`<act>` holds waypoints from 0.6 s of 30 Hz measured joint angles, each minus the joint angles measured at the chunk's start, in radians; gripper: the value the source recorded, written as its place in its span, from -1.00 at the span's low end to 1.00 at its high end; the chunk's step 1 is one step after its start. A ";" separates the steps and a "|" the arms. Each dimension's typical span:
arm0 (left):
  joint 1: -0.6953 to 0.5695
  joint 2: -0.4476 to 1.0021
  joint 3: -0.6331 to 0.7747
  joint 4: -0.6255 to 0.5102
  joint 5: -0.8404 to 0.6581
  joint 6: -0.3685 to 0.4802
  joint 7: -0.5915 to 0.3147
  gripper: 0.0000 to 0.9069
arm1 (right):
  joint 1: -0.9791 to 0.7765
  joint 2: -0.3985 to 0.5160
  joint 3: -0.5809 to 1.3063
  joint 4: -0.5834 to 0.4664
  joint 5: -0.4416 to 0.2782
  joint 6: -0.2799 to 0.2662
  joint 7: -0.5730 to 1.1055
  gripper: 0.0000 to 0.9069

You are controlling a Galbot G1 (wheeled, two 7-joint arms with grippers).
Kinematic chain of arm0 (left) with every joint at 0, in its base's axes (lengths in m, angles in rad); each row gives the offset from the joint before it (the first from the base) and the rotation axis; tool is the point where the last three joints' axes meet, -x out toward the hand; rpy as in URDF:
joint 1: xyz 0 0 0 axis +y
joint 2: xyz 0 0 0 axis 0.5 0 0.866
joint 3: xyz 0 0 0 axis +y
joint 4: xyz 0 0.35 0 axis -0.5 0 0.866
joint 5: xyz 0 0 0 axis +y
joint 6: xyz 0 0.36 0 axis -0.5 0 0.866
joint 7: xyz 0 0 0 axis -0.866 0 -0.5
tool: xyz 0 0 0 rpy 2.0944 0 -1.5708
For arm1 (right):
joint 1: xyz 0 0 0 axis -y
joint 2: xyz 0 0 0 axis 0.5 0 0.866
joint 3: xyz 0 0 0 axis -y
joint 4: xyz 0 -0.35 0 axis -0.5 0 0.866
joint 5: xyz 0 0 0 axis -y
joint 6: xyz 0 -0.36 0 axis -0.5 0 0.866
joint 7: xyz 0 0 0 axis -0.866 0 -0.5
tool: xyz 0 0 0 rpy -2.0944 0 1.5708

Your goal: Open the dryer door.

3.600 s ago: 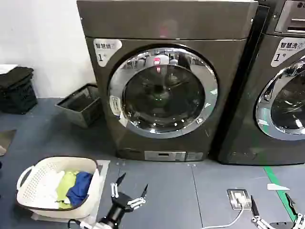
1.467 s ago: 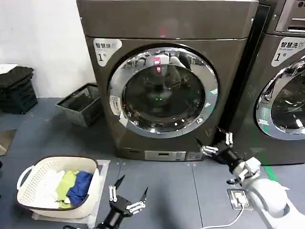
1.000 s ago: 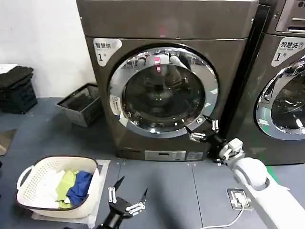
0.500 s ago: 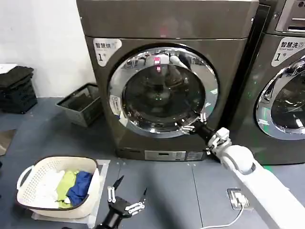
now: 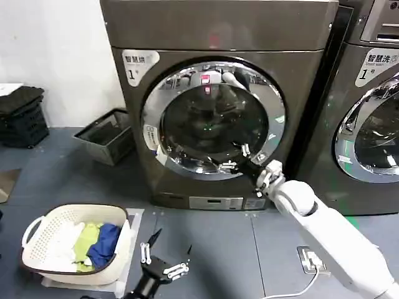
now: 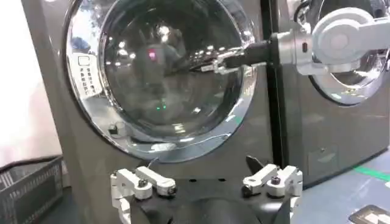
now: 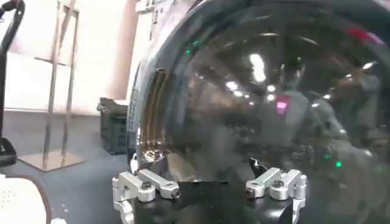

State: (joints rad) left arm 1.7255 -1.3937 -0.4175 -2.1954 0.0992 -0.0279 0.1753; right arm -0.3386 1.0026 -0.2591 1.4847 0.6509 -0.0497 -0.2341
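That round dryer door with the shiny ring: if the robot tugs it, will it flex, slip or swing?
The dryer door looks rigid, a thick chrome ring around glass, so it probably won't flex. Its polished ring likely gives the open right gripper, now at its lower edge, little grip. It sits closed and flush, so it probably resists, then swings.

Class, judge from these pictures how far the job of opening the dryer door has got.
Done: the right hand has reached the lower part of the round chrome-ringed dark glass dryer door, fingers open. In hand: finding a hold. Left: pulling it open; the door sits shut. The left hand waits low by the floor.
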 joint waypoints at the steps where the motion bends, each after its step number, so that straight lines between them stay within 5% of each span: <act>1: 0.000 0.000 0.000 0.000 0.000 0.000 0.000 1.00 | 0.007 0.005 -0.005 -0.006 0.000 0.000 0.000 1.00; 18: -0.004 -0.001 -0.002 0.000 -0.002 0.003 0.002 1.00 | 0.103 0.064 -0.090 -0.092 0.028 0.006 -0.028 1.00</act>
State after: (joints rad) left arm 1.7212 -1.3947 -0.4190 -2.1958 0.0977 -0.0253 0.1774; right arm -0.2357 1.0662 -0.3492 1.3922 0.6788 -0.0438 -0.2625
